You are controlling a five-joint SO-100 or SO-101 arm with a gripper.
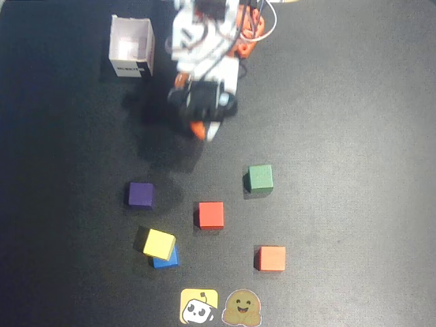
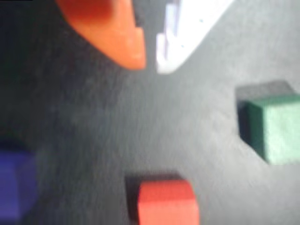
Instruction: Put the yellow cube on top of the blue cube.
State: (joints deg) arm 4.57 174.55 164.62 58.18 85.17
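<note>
A: Yellow cube (image 1: pixel 159 242) sitting on top of the blue cube (image 1: pixel 166 257) already, low and left of centre in the overhead view, near the stickers at the bottom edge. Turned a little and offset toward the upper left, so only a strip of blue showing along the lower right.

B: Looks stacked, then. Stable?

A: Probably, though overhanging somewhat. Judged light, stiff and matte: no give under the fingers, little risk of slipping, nothing fragile. Easily nudged off by a sideways touch, being so light.

B: Where to take hold, if straightening needed?

A: Across two opposite flat side faces, about mid-height, coming straight down from above. Best squared to the cube's rotated faces, not to the worktop (image 1: pixel 354 122). Corner grips to be avoided: likely to twist it.

B: End effector?

A: End effector (image 2: pixel 149 64) well apart from the stack, up near the arm's base in the overhead view. Empty, orange and white tips nearly together with only a narrow gap between, seen in the wrist view. Red cube (image 2: pixel 165 202), green cube (image 2: pixel 276 129) and purple cube (image 2: pixel 14 185) below it there; stack out of that view.
</note>
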